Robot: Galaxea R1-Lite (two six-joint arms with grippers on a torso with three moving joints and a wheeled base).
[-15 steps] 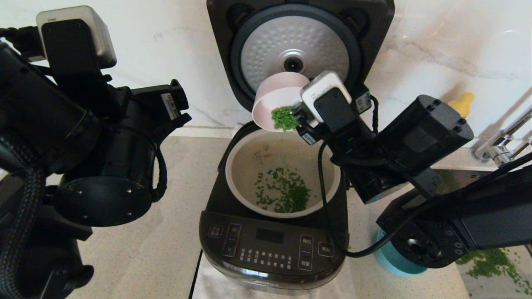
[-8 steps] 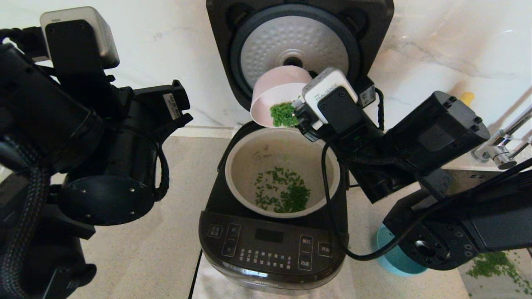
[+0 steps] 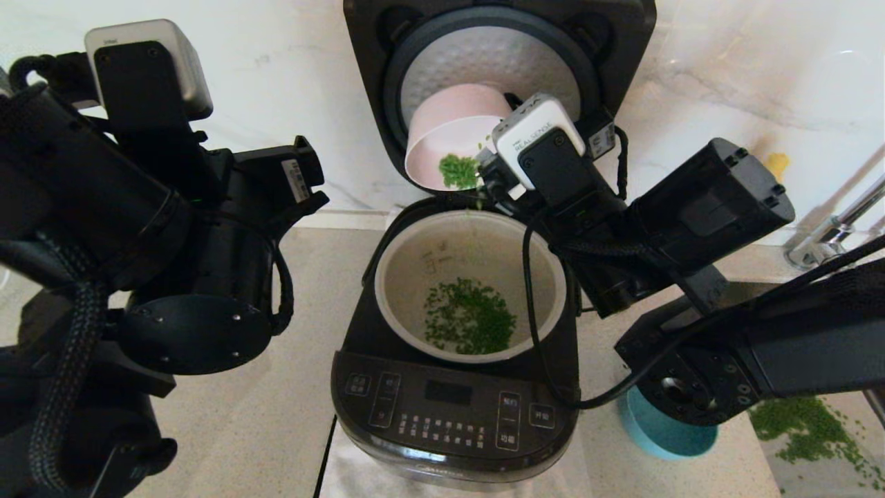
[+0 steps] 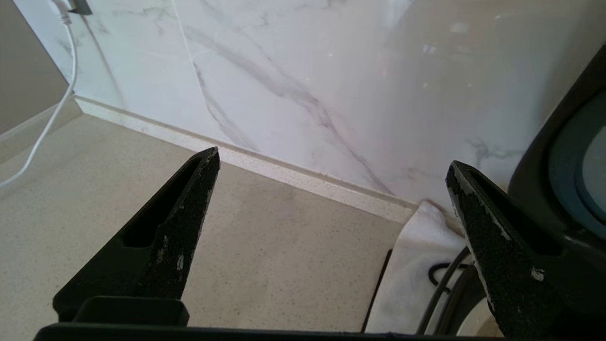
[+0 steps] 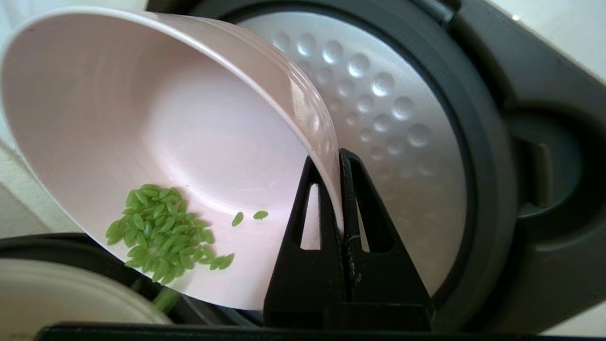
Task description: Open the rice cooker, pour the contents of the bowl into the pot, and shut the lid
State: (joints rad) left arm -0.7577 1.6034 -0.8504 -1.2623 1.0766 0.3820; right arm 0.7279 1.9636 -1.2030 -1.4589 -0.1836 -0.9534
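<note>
A: Cooker [image 3: 453, 408] stands on the counter [image 3: 276, 415], panel facing the robot; lid [image 3: 498, 62] hinged fully up against the marble wall [image 3: 276, 83], dimpled silver underside showing.

B: Pot [image 3: 408, 304] status?

A: Seated in the cooker; cream wall bare on the far side; green grains [image 3: 470, 325] scattered across its floor.

B: Bowl [image 3: 449, 135]?

A: Held in the air over the pot's far rim, in front of the lid; tipped steeply, mouth turned toward the robot; a small heap of grains [image 5: 161, 234] sits at its lowest edge, two stray grains just beside the heap.

B: Right gripper [image 5: 340, 158]?

A: Jaws together on the bowl's rim, one finger inside the wall, one outside; nothing else touched.

B: Left gripper [image 4: 331, 175]?

A: Jaws wide apart, nothing between them; hanging over the counter to the cooker's left, near the wall.

B: Other items?

A: Teal dish [image 3: 664, 432] on the counter right of the cooker, partly under the right arm; loose green grains spilled [image 3: 809, 429] further right; faucet [image 3: 836, 235] at the right edge.
</note>
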